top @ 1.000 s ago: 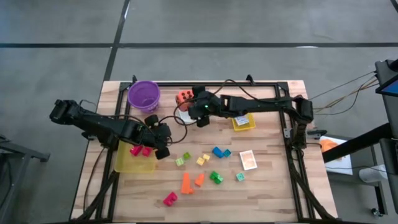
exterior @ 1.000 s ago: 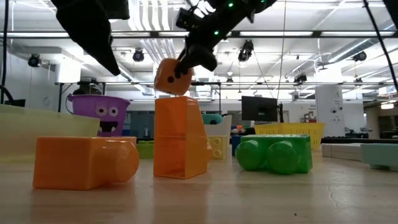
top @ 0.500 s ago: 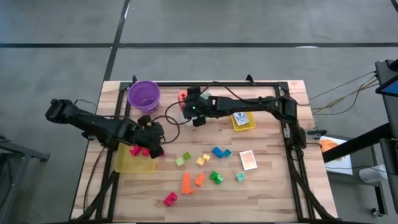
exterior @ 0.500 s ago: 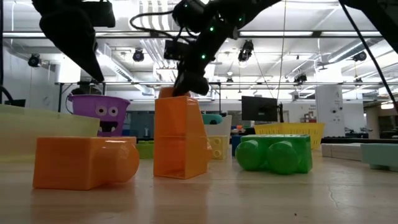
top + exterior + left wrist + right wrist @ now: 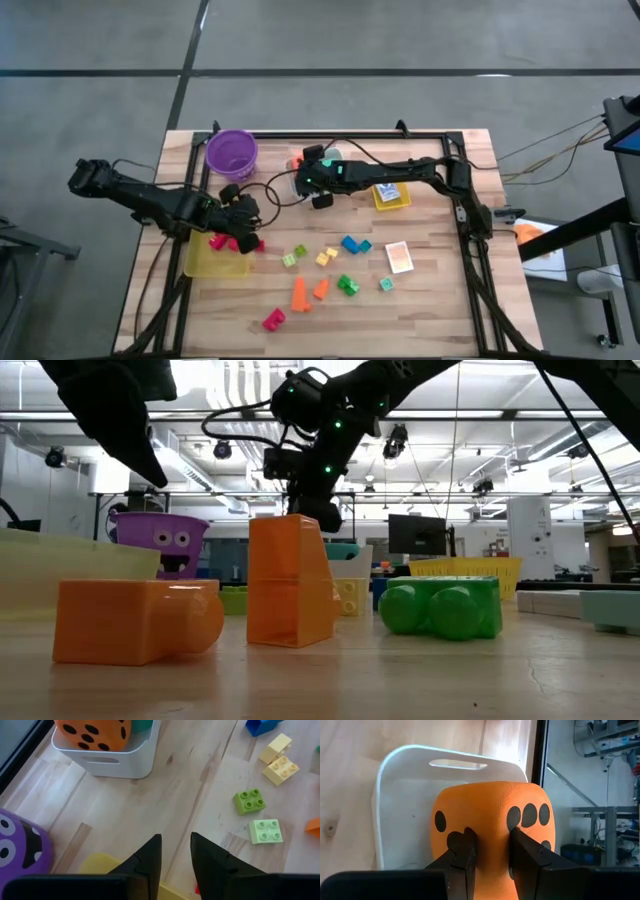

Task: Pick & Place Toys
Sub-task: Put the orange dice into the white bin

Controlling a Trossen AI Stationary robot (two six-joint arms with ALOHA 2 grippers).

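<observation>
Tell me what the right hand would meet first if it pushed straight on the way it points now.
The right hand already pinches the orange die. Straight ahead lies the white tray, so the die would probably land on its floor; depth is hard to judge.

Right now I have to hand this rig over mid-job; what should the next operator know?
Right gripper: shut on the orange die, held at the white tray; not released.
Left gripper: low at the yellow tray edge, beside the pink blocks.
Done: pink blocks are at the yellow tray.
Left: release the die, then clear the loose toys on the table: green block, orange block, blue block, yellow blocks, pink block, card.
</observation>
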